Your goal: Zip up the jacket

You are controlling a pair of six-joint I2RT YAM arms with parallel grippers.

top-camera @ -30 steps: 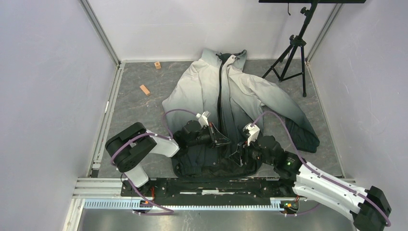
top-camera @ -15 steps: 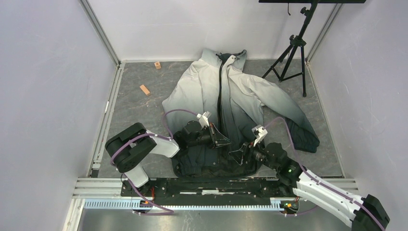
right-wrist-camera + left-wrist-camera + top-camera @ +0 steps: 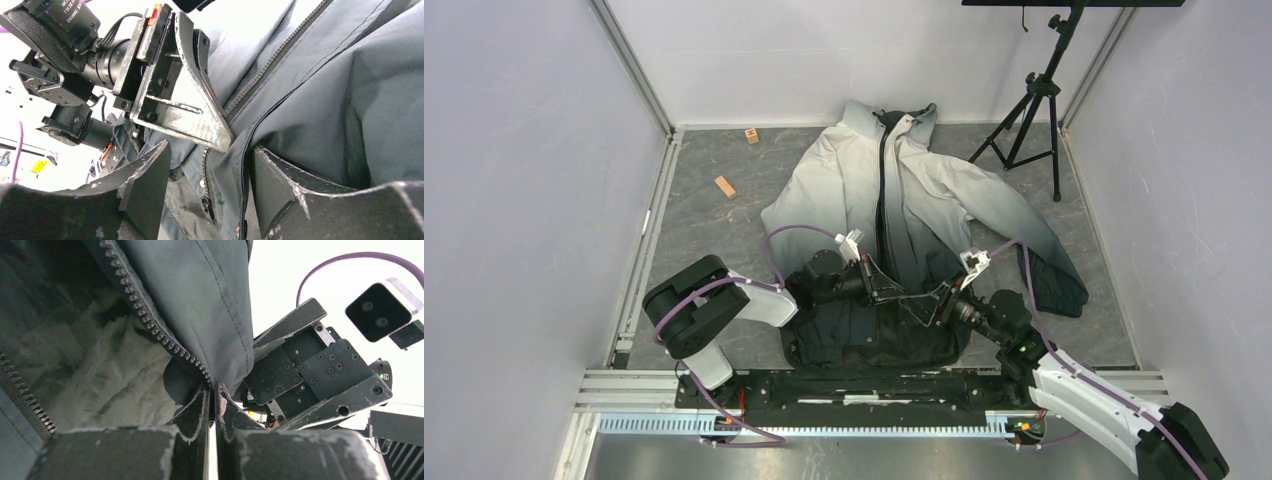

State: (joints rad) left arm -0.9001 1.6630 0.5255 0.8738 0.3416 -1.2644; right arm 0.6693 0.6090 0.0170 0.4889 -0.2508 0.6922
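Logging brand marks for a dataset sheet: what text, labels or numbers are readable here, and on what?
White lettering on the left arm's housing: cut off and blurred, unreadable.
Yellow sticker: too small to read.
Jacket: no text visible.

The counter [image 3: 704, 225] is grey with pale streaks, like stone. The jacket [image 3: 844, 190] lies spread out in the middle of it. Its pale collar is by the far wall and its black bottom is at the near edge. One sleeve [image 3: 1044, 262] reaches out to the right. On the bare left part lie a long block [image 3: 725, 187] and, farther back, a small block [image 3: 752, 136]. Neither touches the jacket. A black tripod [image 3: 1034, 110] stands in the far right corner.
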